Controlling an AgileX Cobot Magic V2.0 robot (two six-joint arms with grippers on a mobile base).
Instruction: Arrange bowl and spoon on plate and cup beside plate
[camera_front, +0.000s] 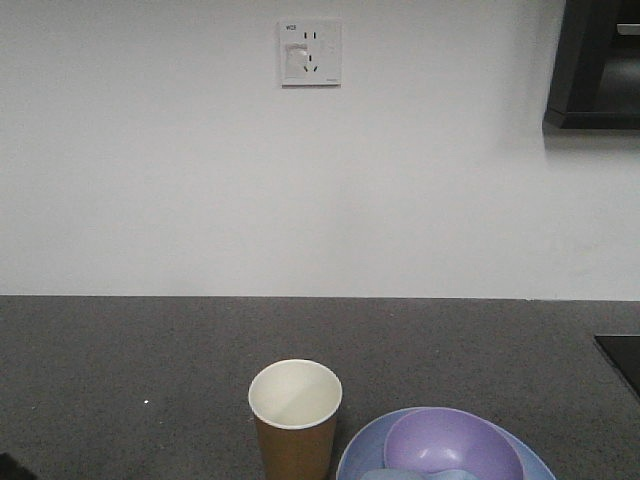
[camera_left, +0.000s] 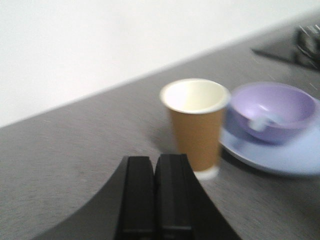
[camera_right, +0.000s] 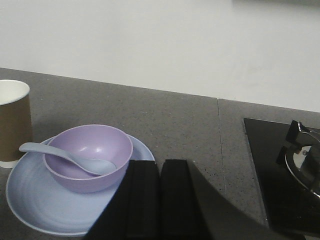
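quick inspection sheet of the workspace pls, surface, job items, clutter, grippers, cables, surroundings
surface: dark grey speckled counter, looks clean
bowl: purple, upright on the plate
spoon: scoop inside the bowl, handle over its rim
plate: pale blue, under the bowl
cup: brown paper, upright beside the plate, empty
clutter: nothing seen
left gripper: fingers together, holding nothing, short of the cup
right gripper: fingers together, holding nothing, near the plate
cables: nothing seen
surroundings: white wall, socket, black stove at the side
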